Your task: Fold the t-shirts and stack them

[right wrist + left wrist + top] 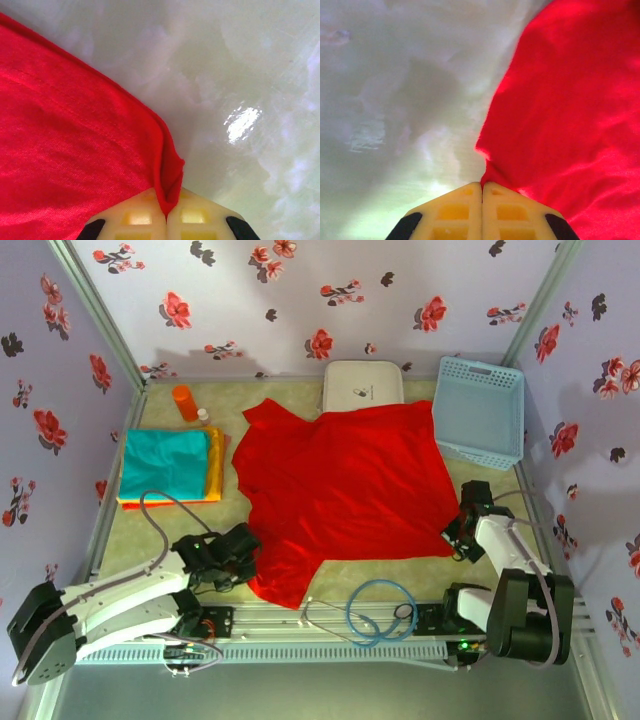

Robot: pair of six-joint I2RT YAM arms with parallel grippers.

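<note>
Four t-shirts lie on the counter (400, 565): one red t-shirt (340, 490) spread out, and three folded in one stack, a teal t-shirt (165, 462) on top, a yellow t-shirt (214, 462) and an orange t-shirt (170, 503) below (these two show as edges alone). There is one orange bottle (186, 402), one white case (362, 383), one light blue basket (480, 410) and one blue stethoscope (380, 610). Two arms stand at the near edge, the left arm (120, 600) and the right arm (510, 550), with two left fingers (455, 212) and two right fingers (200, 217), four in all.
</note>
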